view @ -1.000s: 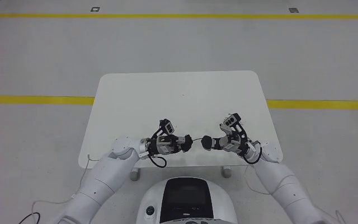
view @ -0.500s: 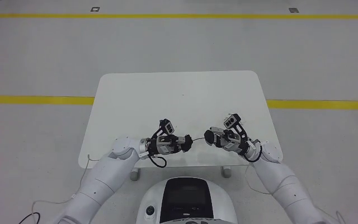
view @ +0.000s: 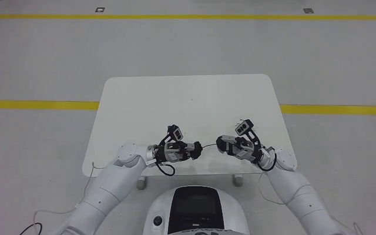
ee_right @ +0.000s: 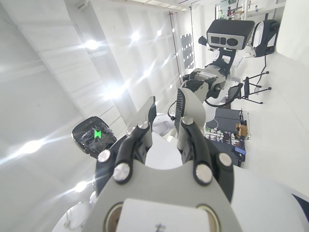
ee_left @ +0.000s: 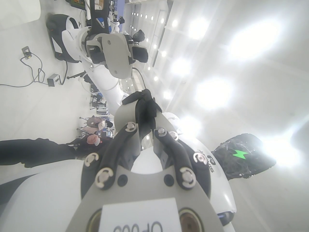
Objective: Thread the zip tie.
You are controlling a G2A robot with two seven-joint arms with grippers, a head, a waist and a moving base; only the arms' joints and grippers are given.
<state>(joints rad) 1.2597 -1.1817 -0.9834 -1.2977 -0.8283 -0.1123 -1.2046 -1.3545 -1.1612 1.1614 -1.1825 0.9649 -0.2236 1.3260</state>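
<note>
A thin black zip tie is held above the table's front edge, with my left gripper shut on its thin part. From the left wrist view the black tie is pinched between the closed fingertips of that gripper. Its free end points at my right gripper, which is closing at the tip. In the right wrist view my right gripper has a narrow gap, and a thin black strand of the tie shows beyond it, with the left arm's gripper farther off.
The white table stretches away behind both grippers. Its front edge lies just under the arms. A yellow floor line runs on either side of the table.
My right gripper has shifted a little away from the table's front edge and now sits level with the tie's free end. The left gripper and the tie have stayed put.
</note>
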